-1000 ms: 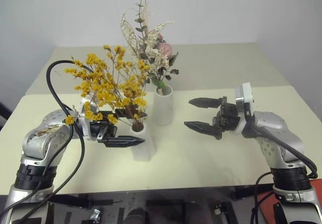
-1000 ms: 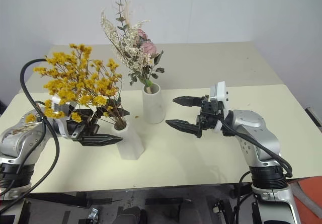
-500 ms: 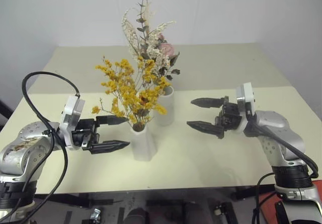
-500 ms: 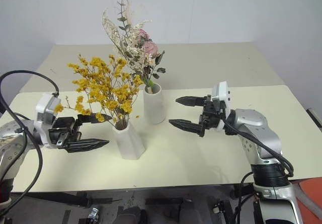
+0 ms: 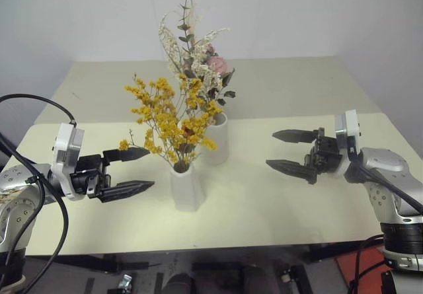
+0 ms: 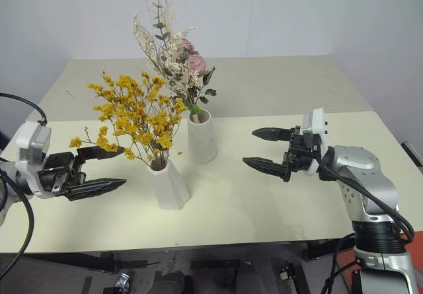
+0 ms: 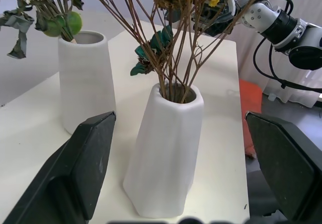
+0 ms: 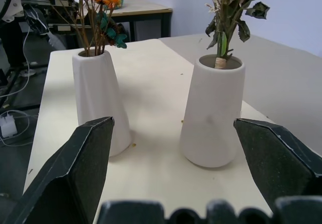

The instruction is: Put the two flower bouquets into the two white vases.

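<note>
Head views: both bunches already sit in vases on the cream worktop (image 5: 277, 201). Yellow bunch (image 5: 173, 115) stands in the short vase (image 5: 186, 187) with the narrow neck; pink-and-cream bunch (image 5: 198, 56) stands in the tall vase (image 5: 215, 139) just behind it. Left claw (image 5: 135, 170) hangs beside the short vase on its left, fingers spread, holding nothing, apart from it. Right claw (image 5: 289, 151) is well to the right of the vases, fingers spread, empty.

Left wrist view: short vase (image 7: 166, 148) between the spread fingers (image 7: 83, 168), stems in its neck, tall vase (image 7: 85, 78) near it.

Right wrist view: both vases upright between the wide-apart fingers (image 8: 75, 168); short vase (image 8: 98, 100), tall vase (image 8: 214, 110).
</note>
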{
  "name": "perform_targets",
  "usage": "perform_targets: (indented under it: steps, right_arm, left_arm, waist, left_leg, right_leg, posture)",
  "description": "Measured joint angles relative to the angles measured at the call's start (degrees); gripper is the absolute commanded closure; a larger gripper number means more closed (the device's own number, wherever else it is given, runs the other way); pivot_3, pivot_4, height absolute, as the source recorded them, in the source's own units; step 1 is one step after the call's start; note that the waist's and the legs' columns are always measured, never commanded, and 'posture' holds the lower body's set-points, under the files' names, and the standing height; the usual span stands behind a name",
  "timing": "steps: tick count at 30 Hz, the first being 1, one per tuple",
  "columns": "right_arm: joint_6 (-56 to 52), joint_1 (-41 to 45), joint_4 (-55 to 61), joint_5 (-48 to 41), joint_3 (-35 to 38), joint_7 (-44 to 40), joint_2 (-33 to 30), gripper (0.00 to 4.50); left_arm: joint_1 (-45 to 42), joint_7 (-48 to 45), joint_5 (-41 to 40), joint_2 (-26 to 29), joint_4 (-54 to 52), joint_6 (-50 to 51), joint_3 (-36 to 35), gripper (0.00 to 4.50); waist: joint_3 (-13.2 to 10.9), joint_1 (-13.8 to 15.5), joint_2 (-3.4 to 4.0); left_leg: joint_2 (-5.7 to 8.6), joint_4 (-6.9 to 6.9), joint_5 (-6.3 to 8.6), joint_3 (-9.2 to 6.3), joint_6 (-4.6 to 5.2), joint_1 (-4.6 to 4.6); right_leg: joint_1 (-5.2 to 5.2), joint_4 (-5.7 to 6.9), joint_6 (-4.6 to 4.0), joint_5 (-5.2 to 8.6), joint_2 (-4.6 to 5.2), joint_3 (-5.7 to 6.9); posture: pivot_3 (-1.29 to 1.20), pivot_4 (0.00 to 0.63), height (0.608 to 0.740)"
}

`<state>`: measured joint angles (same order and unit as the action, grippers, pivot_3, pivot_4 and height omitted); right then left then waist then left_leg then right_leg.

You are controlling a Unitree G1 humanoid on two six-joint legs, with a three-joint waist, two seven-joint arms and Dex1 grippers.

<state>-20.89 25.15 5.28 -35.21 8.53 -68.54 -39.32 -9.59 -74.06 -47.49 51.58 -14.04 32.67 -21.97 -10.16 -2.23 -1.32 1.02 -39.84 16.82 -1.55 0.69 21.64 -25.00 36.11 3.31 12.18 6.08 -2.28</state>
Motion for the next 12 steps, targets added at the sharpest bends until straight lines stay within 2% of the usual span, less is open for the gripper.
perform_targets:
  steps: [12]
  right_arm:
    - [-0.06,-1.21,1.14,-1.08,1.51,-0.01,-1.39,0.03]
  left_arm:
    - [2.31,2.62,-2.15,-0.02,-2.95,0.28,-1.8,0.0]
  waist:
    - [0.0,0.09,0.0]
  left_leg:
    - [0.0,0.0,0.01,0.0,0.01,0.0]
  right_leg:
    - [0.0,0.0,0.0,0.0,0.01,-0.01]
  posture:
    - [0.0,0.15,0.74]
